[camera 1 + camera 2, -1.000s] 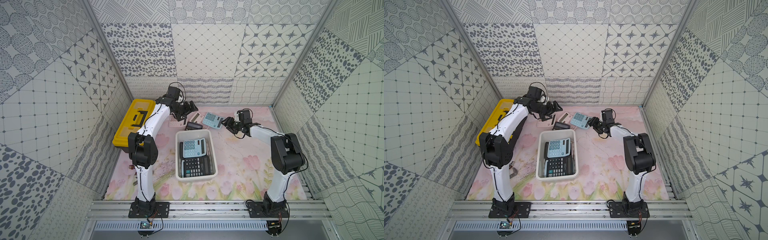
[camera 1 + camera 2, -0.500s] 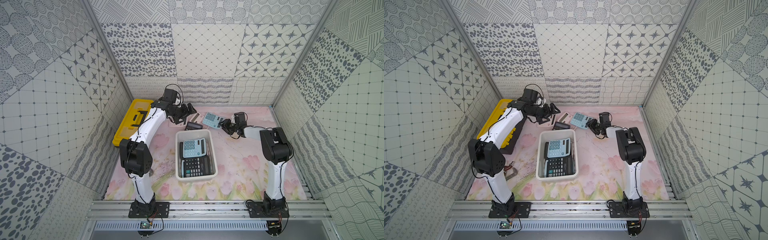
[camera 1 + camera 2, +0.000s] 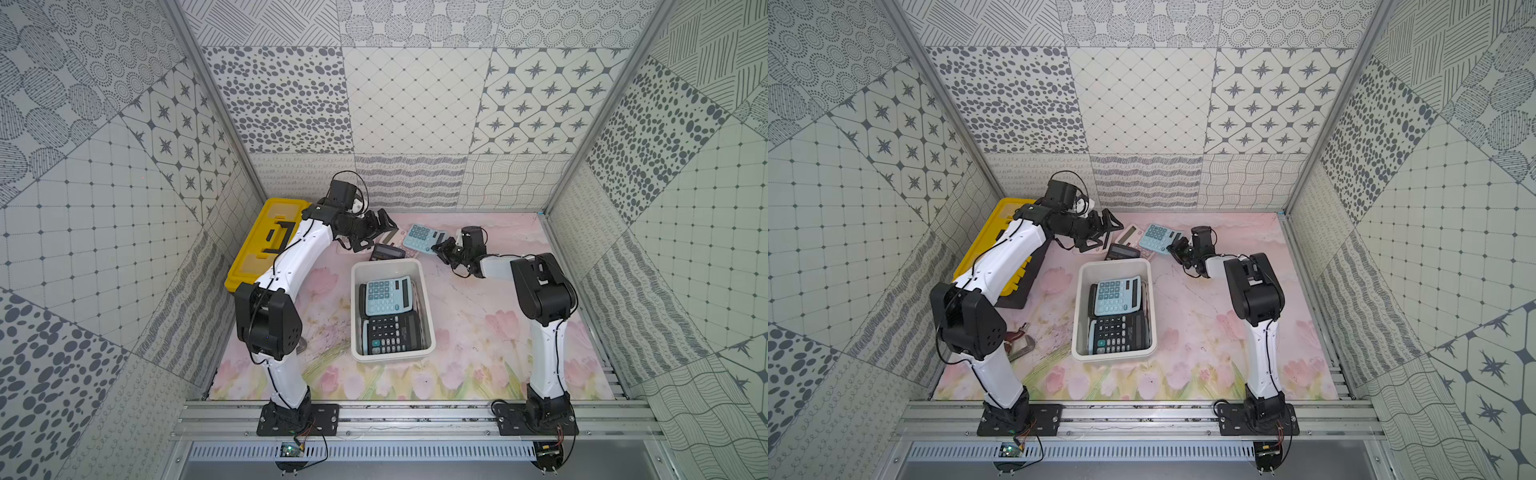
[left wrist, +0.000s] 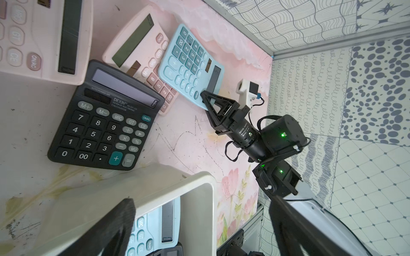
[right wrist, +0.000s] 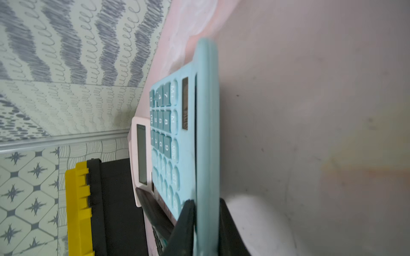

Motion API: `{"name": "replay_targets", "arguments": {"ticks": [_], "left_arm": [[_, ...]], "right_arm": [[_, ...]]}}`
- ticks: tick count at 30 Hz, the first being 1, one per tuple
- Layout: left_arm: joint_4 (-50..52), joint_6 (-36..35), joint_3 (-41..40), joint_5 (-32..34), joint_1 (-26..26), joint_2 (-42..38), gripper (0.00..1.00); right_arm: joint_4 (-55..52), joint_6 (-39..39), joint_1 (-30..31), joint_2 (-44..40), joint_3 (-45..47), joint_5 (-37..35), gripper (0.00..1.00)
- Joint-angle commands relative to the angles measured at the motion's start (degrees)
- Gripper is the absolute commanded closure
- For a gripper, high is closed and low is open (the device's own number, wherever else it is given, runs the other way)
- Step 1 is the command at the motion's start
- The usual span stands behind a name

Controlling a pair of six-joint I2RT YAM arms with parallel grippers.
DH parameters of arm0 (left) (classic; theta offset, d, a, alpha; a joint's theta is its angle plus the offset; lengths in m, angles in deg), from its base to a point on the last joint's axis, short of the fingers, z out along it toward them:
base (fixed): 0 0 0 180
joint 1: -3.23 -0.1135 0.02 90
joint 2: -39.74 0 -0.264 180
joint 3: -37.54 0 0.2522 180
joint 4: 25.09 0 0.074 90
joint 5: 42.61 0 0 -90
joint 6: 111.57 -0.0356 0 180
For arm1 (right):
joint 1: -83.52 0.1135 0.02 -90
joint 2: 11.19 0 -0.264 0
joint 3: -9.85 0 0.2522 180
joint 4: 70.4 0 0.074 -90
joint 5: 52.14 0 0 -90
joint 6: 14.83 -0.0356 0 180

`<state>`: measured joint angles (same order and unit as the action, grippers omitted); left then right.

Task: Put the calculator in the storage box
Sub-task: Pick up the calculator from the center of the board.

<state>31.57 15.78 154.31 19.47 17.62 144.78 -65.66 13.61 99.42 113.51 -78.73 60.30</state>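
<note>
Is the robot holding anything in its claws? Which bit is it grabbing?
The right claw pinches the blue calculator by its screen-end edge, near a corner. The left claw is open and empty.

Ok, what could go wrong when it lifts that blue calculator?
The right fingers pinch the blue calculator only at its edge near a corner, so it may swing or slip out. It also overlaps a pink calculator, which could get dragged along.

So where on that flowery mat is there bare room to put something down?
Bare mat lies between the storage box and the right arm, and along the front between box and rail. Crowded behind the box: loose calculators overlap, left gripper and right gripper among them. The toolbox fills the left edge.
</note>
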Motion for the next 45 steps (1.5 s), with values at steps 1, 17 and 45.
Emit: {"name": "replay_targets", "arguments": {"ticks": [1,17,45], "left_arm": [[-0.27,-0.50,-0.49,-0.91,1.31,-2.54,0.00],[5.70,-6.90,4.75,-1.94,2.77,-7.15,0.00],[8.37,-12.81,2.04,-30.98,3.08,-2.58,0.10]], "right_arm": [[4.37,-0.96,-0.16,-0.18,2.05,-1.24,0.92],[-21.00,17.60,-7.64,-37.89,11.80,-1.67,1.00],[-55.27,50.91,-5.67,-47.19,2.27,36.19,1.00]]}}
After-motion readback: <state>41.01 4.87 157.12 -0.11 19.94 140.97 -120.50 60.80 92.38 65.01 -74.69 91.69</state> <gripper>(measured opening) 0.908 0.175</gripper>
